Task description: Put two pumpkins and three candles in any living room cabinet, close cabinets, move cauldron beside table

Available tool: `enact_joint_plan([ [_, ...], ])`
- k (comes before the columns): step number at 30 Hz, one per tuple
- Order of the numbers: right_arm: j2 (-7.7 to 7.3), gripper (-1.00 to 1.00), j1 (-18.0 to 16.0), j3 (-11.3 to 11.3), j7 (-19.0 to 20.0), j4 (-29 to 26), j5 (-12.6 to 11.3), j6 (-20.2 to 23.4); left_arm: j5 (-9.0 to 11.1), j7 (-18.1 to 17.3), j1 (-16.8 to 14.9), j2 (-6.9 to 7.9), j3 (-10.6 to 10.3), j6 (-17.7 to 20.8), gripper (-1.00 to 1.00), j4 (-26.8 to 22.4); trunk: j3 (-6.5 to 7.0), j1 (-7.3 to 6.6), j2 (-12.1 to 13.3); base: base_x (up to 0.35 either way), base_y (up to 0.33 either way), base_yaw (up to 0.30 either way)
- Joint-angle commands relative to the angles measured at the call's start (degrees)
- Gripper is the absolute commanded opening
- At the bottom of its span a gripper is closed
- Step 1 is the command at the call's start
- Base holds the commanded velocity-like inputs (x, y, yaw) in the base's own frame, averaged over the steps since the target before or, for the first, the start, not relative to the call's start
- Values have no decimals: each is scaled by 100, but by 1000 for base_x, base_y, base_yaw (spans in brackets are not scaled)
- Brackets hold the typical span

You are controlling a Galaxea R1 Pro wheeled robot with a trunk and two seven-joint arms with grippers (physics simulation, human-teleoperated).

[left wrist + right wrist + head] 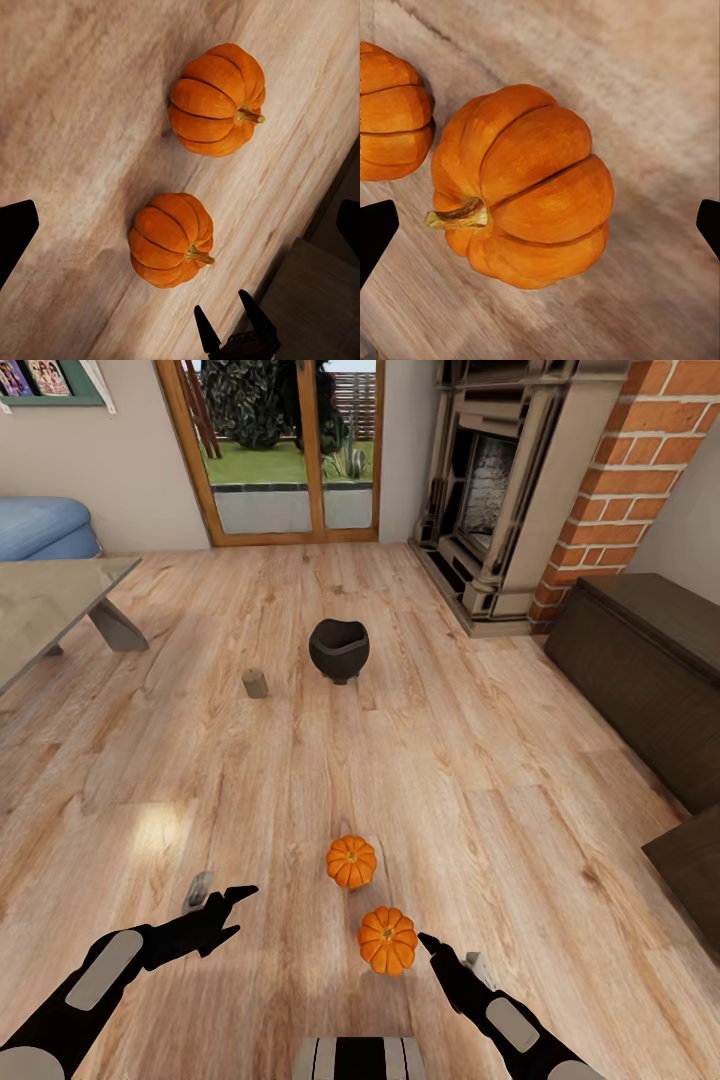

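2 pumpkins on floor, tipped sideways, stems horizontal.

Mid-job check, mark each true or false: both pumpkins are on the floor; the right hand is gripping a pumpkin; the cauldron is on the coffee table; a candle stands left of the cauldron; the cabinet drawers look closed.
1. Both pumpkins lie on the wood floor: true.
2. The right hand grips a pumpkin: false; it is open, beside the nearer one.
3. The cauldron sits on the coffee table: false; it stands on the floor.
4. A candle stands left of the cauldron: true.
5. The cabinet looks closed: true.
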Motion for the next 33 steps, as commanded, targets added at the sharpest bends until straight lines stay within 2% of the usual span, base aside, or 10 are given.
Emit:
enact_joint_plan([
  [1,-3,100,-2,32,6,-1,-52,10,-3,-25,-3,5,-13,4,100,3,-4,-1,-1,0,0,0],
  [9,-3,100,-2,33,7,5,154,10,1,-26,-3,5,-13,4,100,3,-4,-1,-1,0,46,0],
  [33,-3,100,-2,33,7,6,170,10,-7,-25,-3,5,-13,4,100,3,-4,-1,-1,20,95,0],
])
